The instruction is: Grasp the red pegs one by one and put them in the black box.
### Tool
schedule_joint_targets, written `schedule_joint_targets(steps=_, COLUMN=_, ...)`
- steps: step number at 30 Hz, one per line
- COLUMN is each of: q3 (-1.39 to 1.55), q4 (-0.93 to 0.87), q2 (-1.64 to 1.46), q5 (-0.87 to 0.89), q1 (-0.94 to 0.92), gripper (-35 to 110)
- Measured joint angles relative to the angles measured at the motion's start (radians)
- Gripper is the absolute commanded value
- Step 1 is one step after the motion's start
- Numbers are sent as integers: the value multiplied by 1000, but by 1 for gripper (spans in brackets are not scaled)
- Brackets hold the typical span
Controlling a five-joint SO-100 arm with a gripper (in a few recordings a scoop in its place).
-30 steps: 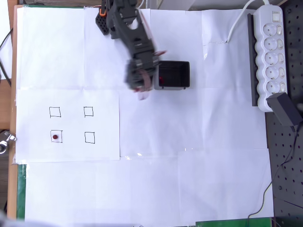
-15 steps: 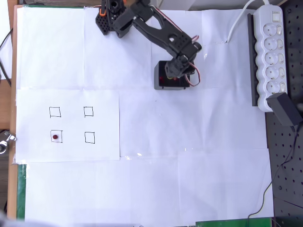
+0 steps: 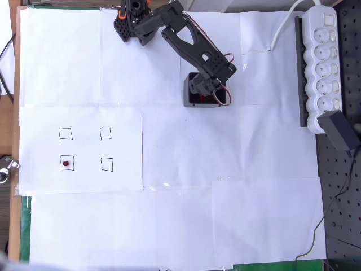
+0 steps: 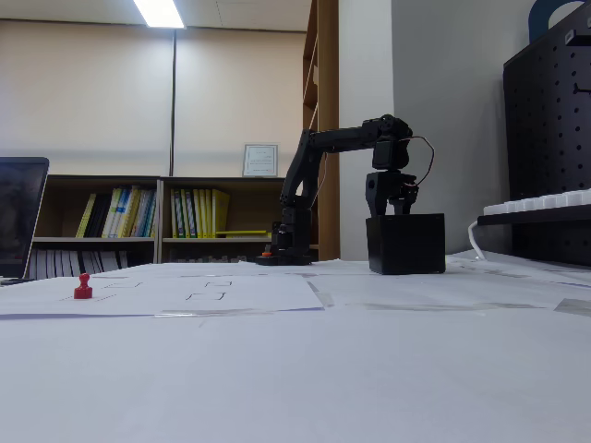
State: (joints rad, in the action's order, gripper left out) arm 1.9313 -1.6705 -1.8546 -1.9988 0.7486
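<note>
One red peg (image 3: 66, 164) stands in the lower-left of four drawn squares on the white paper; in the fixed view this red peg (image 4: 83, 287) is upright at the far left. The black box (image 3: 188, 99) sits right of the table's upper middle, and something red shows inside it near the middle of its lower side. My gripper (image 3: 207, 90) hangs straight over the box and covers most of its opening. From the side, the gripper (image 4: 389, 210) points down with its tips just above the rim of the black box (image 4: 406, 245). The fingers are too small and dark to tell their state.
The arm's base (image 3: 131, 20) stands at the top edge. A white power strip (image 3: 320, 62) and a black adapter (image 3: 341, 131) lie along the right side beside a pegboard. The other three drawn squares (image 3: 105, 133) hold nothing. A laptop (image 4: 20, 217) stands at the far left.
The arm swung right from beside the box's left wall to above the box, then drew back a little so the gripper hangs over the box's middle. The peg on the paper stayed put.
</note>
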Motion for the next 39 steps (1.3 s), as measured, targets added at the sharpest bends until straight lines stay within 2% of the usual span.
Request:
schedule_joint_targets(steps=8, q3=390, q4=-117, q2=164, q5=-14, q1=15, gripper=15)
schedule_joint_targets(steps=11, q3=341, q4=-112, q2=302, q5=55, q1=-61, gripper=13)
schedule_joint_targets(steps=14, q3=118, q4=-18, q2=463, q5=202, q1=-230, gripper=12)
schedule_joint_targets(steps=21, q3=-641, q4=571, q2=664, q5=555, q1=-758, gripper=11)
schedule_joint_targets(steps=24, q3=-831, q4=781, q2=660, q5=676, q1=-917, gripper=12)
schedule_joint_targets(steps=29, q3=-897, q4=1134, q2=477, q5=693, q1=-1089, gripper=14)
schedule_joint_targets(steps=35, q3=-900, q4=1591, q2=206, q5=615, q1=-1160, gripper=14)
schedule_joint_targets(steps=39, q3=-871, q4=1738, q2=46, q5=586, q1=-1195, gripper=14)
